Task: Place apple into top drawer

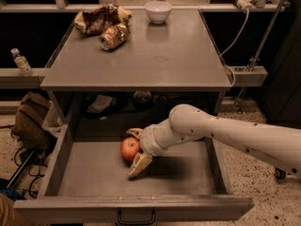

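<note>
The red-orange apple sits on the bare bottom of the open top drawer, near the middle and towards the back. My gripper reaches into the drawer from the right and sits right beside the apple. Its fingers are spread wide, one above the apple and one angled down in front of it. The gripper is open and holds nothing. The white arm crosses above the drawer's right wall. The drawer's dark handle shows at the front edge.
On the grey tabletop above the drawer stand a white bowl, a crushed can and a crumpled bag at the back. A brown bag lies on the floor left of the drawer. A bottle stands on the left ledge.
</note>
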Motion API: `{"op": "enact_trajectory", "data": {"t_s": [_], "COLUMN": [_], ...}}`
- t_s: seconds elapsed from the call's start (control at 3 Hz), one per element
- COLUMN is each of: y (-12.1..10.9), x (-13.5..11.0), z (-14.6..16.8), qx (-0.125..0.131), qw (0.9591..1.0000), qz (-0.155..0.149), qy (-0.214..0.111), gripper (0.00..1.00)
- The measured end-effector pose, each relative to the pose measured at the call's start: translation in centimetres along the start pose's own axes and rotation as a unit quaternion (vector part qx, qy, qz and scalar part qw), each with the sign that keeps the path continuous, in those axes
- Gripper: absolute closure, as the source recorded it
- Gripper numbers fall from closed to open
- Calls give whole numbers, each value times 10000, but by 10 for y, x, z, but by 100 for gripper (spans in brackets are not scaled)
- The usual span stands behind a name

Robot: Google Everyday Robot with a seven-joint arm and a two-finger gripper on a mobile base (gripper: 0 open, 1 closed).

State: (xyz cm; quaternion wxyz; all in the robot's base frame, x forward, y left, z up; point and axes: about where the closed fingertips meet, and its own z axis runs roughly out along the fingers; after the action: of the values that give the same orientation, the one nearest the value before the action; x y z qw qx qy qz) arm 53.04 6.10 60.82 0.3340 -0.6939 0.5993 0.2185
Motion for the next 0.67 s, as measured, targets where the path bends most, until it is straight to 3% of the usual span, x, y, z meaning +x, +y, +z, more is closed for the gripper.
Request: {"op": "enact_trajectory", "data": {"t_s": [0.33, 0.67], "y": [0, 11], "x": [0, -1], "z": [0, -18], "qx": [0, 121], "qw": [10000, 9997], "qz": [0, 198], "qy": [0, 112], "gripper": [0, 0]}}
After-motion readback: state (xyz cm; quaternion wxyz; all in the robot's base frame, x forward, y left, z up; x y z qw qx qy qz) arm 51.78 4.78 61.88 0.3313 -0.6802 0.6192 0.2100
